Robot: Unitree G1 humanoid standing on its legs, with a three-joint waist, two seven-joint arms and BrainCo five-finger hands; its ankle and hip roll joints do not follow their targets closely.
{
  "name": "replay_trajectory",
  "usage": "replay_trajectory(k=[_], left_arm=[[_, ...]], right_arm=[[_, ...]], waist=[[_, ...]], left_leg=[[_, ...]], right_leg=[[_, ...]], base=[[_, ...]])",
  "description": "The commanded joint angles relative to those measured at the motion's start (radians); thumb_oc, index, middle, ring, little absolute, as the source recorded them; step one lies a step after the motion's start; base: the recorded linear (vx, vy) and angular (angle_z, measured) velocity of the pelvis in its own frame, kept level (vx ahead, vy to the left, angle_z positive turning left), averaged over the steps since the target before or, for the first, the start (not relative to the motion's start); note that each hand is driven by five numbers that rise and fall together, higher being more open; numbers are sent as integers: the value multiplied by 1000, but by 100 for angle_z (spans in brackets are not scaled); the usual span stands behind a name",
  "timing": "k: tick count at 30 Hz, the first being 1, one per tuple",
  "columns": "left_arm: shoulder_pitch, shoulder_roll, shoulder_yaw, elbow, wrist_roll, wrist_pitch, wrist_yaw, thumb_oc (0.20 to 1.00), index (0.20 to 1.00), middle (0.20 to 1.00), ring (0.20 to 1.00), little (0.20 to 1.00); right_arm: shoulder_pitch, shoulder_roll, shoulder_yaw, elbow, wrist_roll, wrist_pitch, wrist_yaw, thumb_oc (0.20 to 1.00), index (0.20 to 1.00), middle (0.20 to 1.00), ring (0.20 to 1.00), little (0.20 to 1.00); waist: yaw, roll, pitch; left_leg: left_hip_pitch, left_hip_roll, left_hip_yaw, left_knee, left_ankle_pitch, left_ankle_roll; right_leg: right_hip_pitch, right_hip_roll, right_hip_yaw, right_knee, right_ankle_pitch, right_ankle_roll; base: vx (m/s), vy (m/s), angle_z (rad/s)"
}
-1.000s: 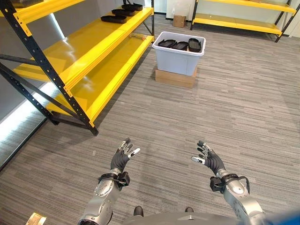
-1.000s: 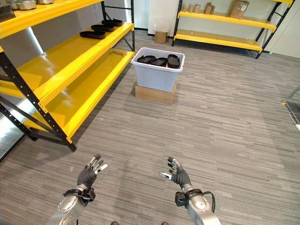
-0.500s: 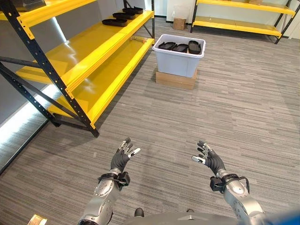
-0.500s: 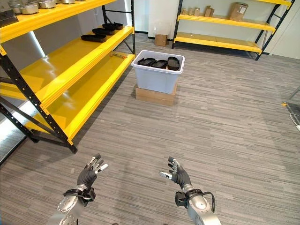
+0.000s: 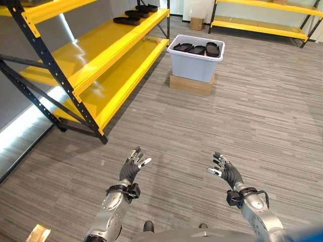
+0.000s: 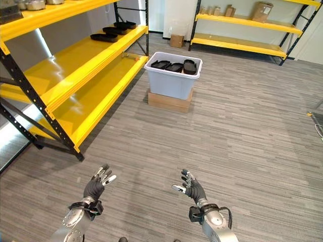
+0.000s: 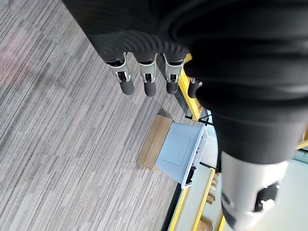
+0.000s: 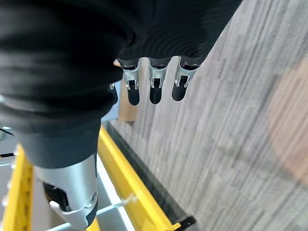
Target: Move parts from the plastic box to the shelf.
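A pale grey plastic box (image 5: 196,64) stands far ahead on a flat cardboard carton (image 5: 190,84), with several black parts (image 5: 196,49) lying in it. More black parts (image 5: 127,20) lie on the middle level of the yellow shelf (image 5: 96,45) at the left. My left hand (image 5: 130,170) and right hand (image 5: 225,173) hover well above the carpet, far short of the box, both open with nothing in them. The box (image 7: 182,155) also appears past the left hand's straight fingers (image 7: 146,79) in the left wrist view.
The yellow shelf rack's black upright (image 5: 64,98) stands on the floor ahead left. A second yellow shelf (image 6: 241,44) runs along the back wall, with a small carton (image 6: 176,40) on the floor beside it. Grey carpet (image 5: 202,126) lies between me and the box.
The camera has moved slightly, so the box and shelf sit a little differently in the picture. Both hands stay open in about the same pose.
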Motion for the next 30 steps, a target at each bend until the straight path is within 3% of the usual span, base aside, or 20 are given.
replay_trajectory(k=[1,5,6,8,9,10,11,13,15,16,17,20,21,23,24,26,29,30], left_arm=[[-98,15,-18,-35,-1,-50,-5,1000,1000,1000,1000,1000],[-95,19,-14,-45,-3,-48,-17,1000,1000,1000,1000,1000],[-96,20,-14,-53,-3,-47,-21,1000,1000,1000,1000,1000],[-87,32,-18,-89,-19,-46,-36,1000,1000,1000,1000,1000],[-86,32,-19,-89,-19,-46,-36,1000,1000,1000,1000,1000],[-85,33,-19,-95,-19,-44,-35,1000,1000,1000,1000,1000],[-86,32,-16,-96,-22,-42,-33,1000,1000,1000,1000,1000],[-87,31,-27,-93,-15,-45,-32,1000,1000,1000,1000,1000],[-87,31,-28,-92,-14,-45,-32,1000,1000,1000,1000,1000],[-97,24,-20,-95,6,-51,-19,1000,1000,1000,1000,1000],[-87,27,-14,-97,-1,-53,-19,1000,1000,1000,1000,1000],[-94,35,-17,-96,-2,-58,-19,1000,1000,1000,1000,1000],[-106,52,-13,-105,4,-61,-13,1000,1000,1000,1000,1000],[-108,62,-12,-111,14,-62,-14,1000,1000,1000,1000,1000],[-107,62,-12,-111,14,-61,-14,1000,1000,1000,1000,1000],[-106,71,-6,-109,24,-60,0,1000,1000,1000,1000,1000],[-98,91,5,-127,32,-57,-1,1000,1000,1000,1000,1000],[-94,97,9,-130,42,-50,-6,1000,1000,1000,1000,1000]], right_arm=[[-34,-21,-42,-23,54,-56,0,1000,1000,1000,1000,1000],[-39,-34,-47,-16,57,-63,4,1000,1000,1000,1000,1000],[-41,-36,-45,-9,54,-65,7,1000,1000,1000,1000,1000],[-45,-52,-57,-4,44,-69,-2,1000,1000,1000,1000,1000],[-45,-52,-58,-4,44,-69,-2,1000,1000,1000,1000,1000],[-42,-50,-63,-3,48,-68,-6,1000,1000,1000,1000,1000],[-49,-48,-66,-4,45,-71,-12,1000,1000,1000,1000,1000],[-56,-51,-63,-3,30,-77,-17,1000,1000,1000,1000,1000],[-55,-51,-63,-3,30,-77,-17,1000,1000,1000,1000,1000],[-88,-55,-45,10,-2,-71,-30,1000,1000,1000,1000,1000],[-87,-39,-38,5,-9,-65,-22,1000,1000,1000,1000,1000],[-86,-27,-33,6,1,-62,-13,1000,1000,1000,1000,1000],[-92,-8,-25,3,17,-58,-7,1000,1000,1000,1000,1000],[-91,8,-16,10,12,-53,6,1000,1000,1000,1000,1000],[-92,8,-15,11,12,-53,6,1000,1000,1000,1000,1000],[-98,23,-1,17,19,-51,12,1000,1000,1000,1000,1000],[-96,24,8,5,-1,-49,25,1000,1000,1000,1000,1000],[-86,32,9,-2,-4,-45,27,1000,1000,1000,1000,1000]], waist=[[8,39,16],[17,25,46],[22,24,58],[49,6,101],[47,6,100],[49,6,102],[62,11,94],[75,24,88],[76,22,88],[110,31,64],[122,37,38],[128,21,24],[134,5,14],[132,-5,4],[133,-6,2],[126,-17,-4],[103,28,17],[81,66,38]], left_leg=[[-7,98,-29,55,-26,-27],[-65,114,-46,211,-32,-41],[-88,113,-65,261,-16,-42],[-222,56,-136,462,65,-24],[-225,55,-138,466,64,-23],[-256,43,-137,452,69,-22],[-292,-1,-138,338,42,-12],[-337,28,-115,138,108,-19],[-330,27,-111,127,113,-19],[-374,12,-102,34,147,-27],[-346,18,-109,26,175,-23],[-357,-1,-94,85,155,-6],[-377,-40,-97,172,99,30],[-375,-72,-87,204,59,61],[-377,-73,-85,207,57,62],[-355,-114,-75,218,10,95],[-268,-148,-83,201,-34,143],[-203,-152,-98,180,-58,160]], right_leg=[[-49,9,3,139,-148,-15],[-42,28,15,145,-161,-39],[-35,36,18,144,-163,-47],[-8,36,15,136,-169,-71],[-9,35,13,136,-169,-70],[-1,31,8,131,-175,-72],[14,36,5,109,-183,-64],[41,48,12,85,-199,-51],[42,46,14,85,-200,-51],[114,45,54,60,-240,-30],[139,38,72,65,-263,-23],[162,-2,69,85,-274,-4],[142,-51,76,154,-258,23],[104,-86,88,237,-197,42],[101,-88,89,239,-198,43],[47,-117,115,385,-48,64],[-81,-115,133,649,110,54],[-159,-94,128,732,90,42]], base=[[8,-144,16],[-5,-167,8],[7,-203,-2],[53,-171,-9],[84,-57,-9],[183,13,2],[295,55,28],[271,68,23],[276,75,-11],[727,252,-28],[729,251,-59],[433,223,-72],[339,231,-37],[320,221,-18],[194,144,-9],[272,220,3],[326,303,7],[334,254,21]])
